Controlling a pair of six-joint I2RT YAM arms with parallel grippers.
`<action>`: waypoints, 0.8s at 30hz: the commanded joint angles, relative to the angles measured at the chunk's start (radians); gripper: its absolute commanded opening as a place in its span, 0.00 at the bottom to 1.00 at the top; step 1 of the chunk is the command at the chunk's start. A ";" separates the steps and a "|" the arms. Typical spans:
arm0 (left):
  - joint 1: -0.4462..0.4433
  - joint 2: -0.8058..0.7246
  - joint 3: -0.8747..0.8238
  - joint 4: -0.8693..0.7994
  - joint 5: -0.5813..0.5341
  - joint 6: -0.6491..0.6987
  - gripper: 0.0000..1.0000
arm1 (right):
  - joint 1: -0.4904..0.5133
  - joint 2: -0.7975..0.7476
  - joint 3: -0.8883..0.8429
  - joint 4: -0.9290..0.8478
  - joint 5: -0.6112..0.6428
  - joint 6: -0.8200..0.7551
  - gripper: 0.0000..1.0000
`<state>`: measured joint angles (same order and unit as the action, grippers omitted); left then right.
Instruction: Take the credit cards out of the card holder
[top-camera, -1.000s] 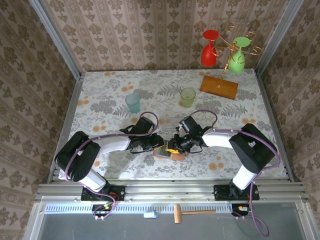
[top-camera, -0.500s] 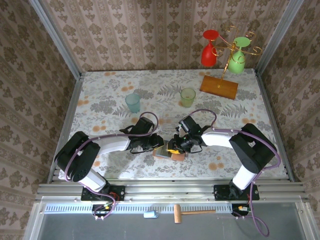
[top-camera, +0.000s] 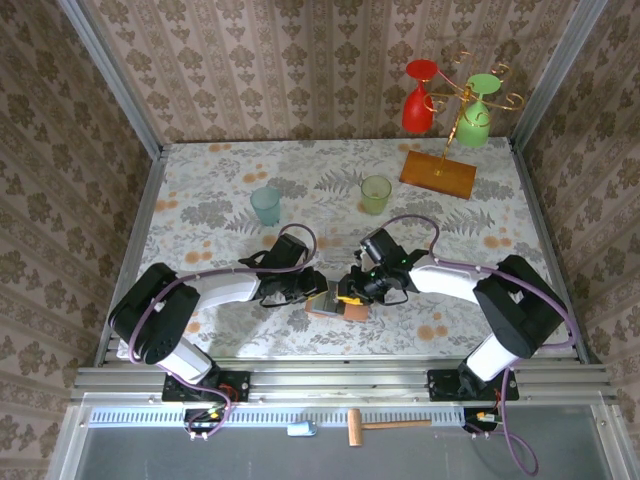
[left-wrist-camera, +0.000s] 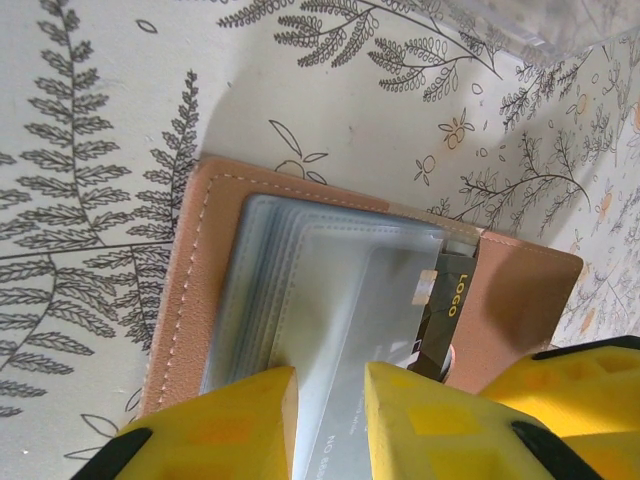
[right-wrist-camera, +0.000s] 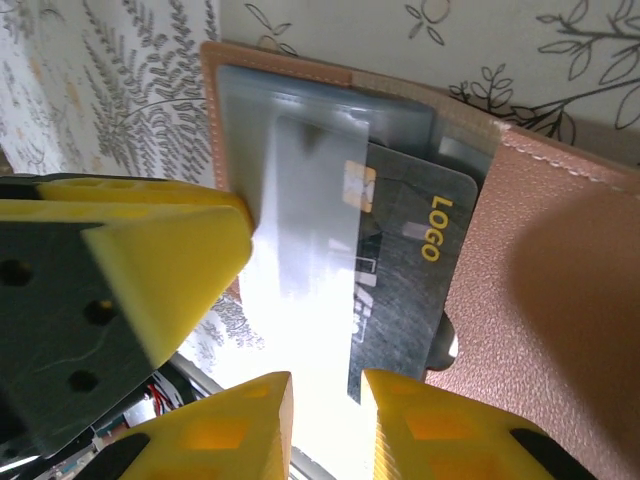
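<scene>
Lying open on the bench (top-camera: 220, 170), the card holder (top-camera: 351, 312) is approached from both sides by the two arms. From above it is seen as a small salmon-pink wallet close to the bench's near edge. The left gripper (left-wrist-camera: 329, 372) is set at its left half and the right gripper (right-wrist-camera: 326, 380) at its right half.

In the left wrist view, a stack of clear grey-blue pocket leaves is framed by the holder's pink border. The yellow fingers (left-wrist-camera: 245, 420) are placed over the near edge of those leaves. The left jaws are held a narrow gap apart, and a clear leaf is seen through that gap.

In the right wrist view, the right jaws are likewise held a narrow gap apart above the holder. What lies in their gap is washed out by glare.

Of the credit cards (right-wrist-camera: 410, 280), one dark card marked "LOGO" in gold is made out. It is tucked partly under a clear leaf, with a gold chip showing through, and its free end lies just beside the holder's fold. It has not been drawn clear of the holder.

Beyond the card holder, a teal cup (top-camera: 266, 206) is stood to the left and a green cup (top-camera: 376, 194) to the right, both upright and well apart from it. Far beyond the holder to the right, a stand with an orange base (top-camera: 438, 174) is placed, and a red glass (top-camera: 419, 100) and a green glass (top-camera: 477, 122) are hung from it upside down. Nearer than the holder, off the bench, a wooden mallet (top-camera: 375, 425) is laid on its side.
</scene>
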<state>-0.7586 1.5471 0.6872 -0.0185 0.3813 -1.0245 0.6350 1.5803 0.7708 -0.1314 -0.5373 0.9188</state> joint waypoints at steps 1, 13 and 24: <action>-0.008 -0.030 -0.017 -0.042 0.001 -0.001 0.25 | -0.013 -0.034 -0.003 -0.032 0.025 -0.011 0.24; -0.013 -0.059 0.000 -0.060 -0.010 -0.002 0.26 | -0.026 -0.041 -0.092 0.101 0.033 -0.024 0.26; -0.015 -0.035 0.038 -0.048 0.008 0.012 0.25 | -0.038 -0.022 -0.129 0.148 0.035 -0.009 0.25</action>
<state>-0.7670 1.5116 0.6960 -0.0597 0.3805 -1.0245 0.6044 1.5612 0.6605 -0.0105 -0.5262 0.9127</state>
